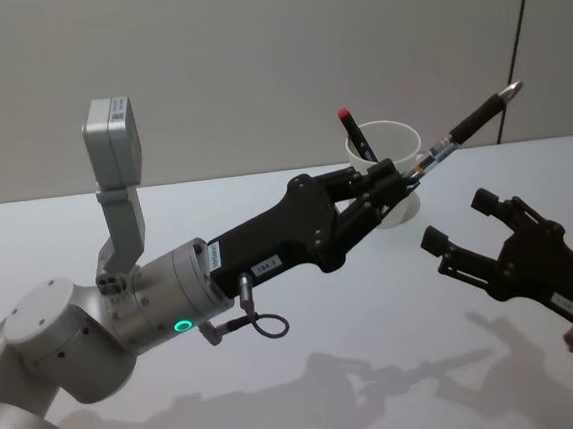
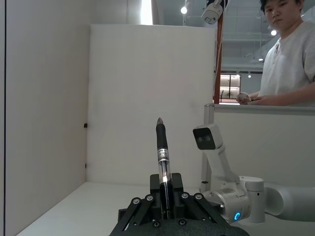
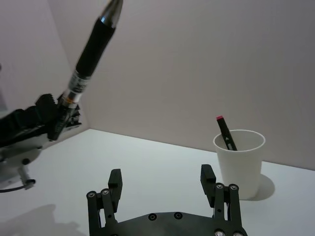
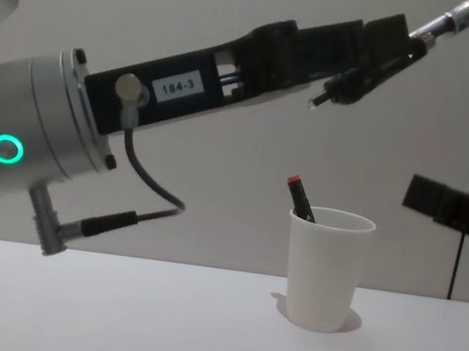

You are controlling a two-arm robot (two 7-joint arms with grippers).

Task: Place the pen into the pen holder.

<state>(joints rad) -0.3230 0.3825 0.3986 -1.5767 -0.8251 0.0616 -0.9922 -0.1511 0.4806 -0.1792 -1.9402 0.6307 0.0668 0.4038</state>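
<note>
Left gripper (image 1: 409, 179) clamps the pen (image 1: 469, 121), black grip, clear barrel, silver tip, tilted up, high over the white pen holder (image 4: 324, 268), which seems to hold a red-capped marker (image 4: 300, 196). Right gripper (image 3: 161, 173) hangs open nearby.

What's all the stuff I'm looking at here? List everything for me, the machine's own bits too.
tapered white paper cup: one, white, standing on the table.
red-capped black pen: one, black with a red end, leaning inside the cup.
black pen with a silver tip: one, black and silver, in the air higher than the cup, tip pointing up.
smooth white table: one, white, under everything.
left gripper: one, black, raised higher than the cup, jaws shut on the silver-tipped pen.
right gripper: one, black, hovering on the robot's right of the cup, jaws open, holding nothing.
</note>
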